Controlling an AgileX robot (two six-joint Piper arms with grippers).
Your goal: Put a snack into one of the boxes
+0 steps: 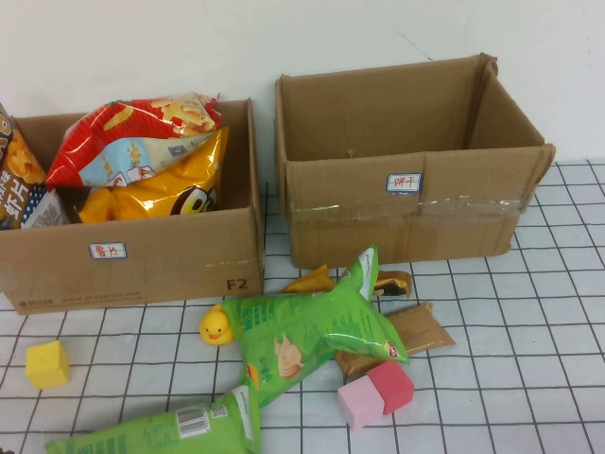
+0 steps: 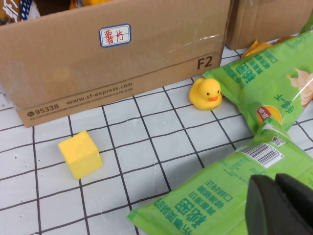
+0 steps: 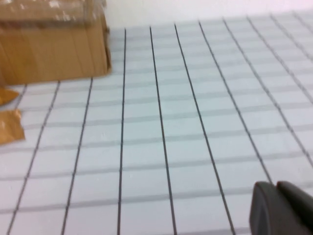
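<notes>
Green snack bag (image 1: 307,333) lies flat at centre of the high view, on the gridded white table (image 1: 529,378), just in front of both boxes. A second green bag (image 1: 165,430) sits at bottom left of that frame, cut off by the lower edge; in the left wrist view it fills the lower right (image 2: 215,196), barcode up. Under the central bag's right side, brown flat packets (image 1: 416,331) poke out, mostly hidden. An orange wrapper corner (image 1: 312,280) shows behind it.

Yellow rubber duck (image 1: 216,326) touches the central bag's left edge. Pink block (image 1: 375,393) sits lower centre-right, just beside the bag's bottom corner. Yellow cube (image 1: 47,364) is at far left, well apart.

Left box (image 1: 132,255), upper left, holds chip bags (image 1: 142,151), red and yellow; its left end is cut off. Right box (image 1: 416,189), upper centre-right, interior looks empty from what shows.

Neither arm appears in the high view. Left gripper (image 2: 279,204) is a dark shape at bottom right of its wrist view, over the second bag; the tips look pressed together, holding nothing. Right gripper (image 3: 281,208) sits bottom right of its blurry wrist view, over bare table; tips likewise look closed w/ nothing between.
</notes>
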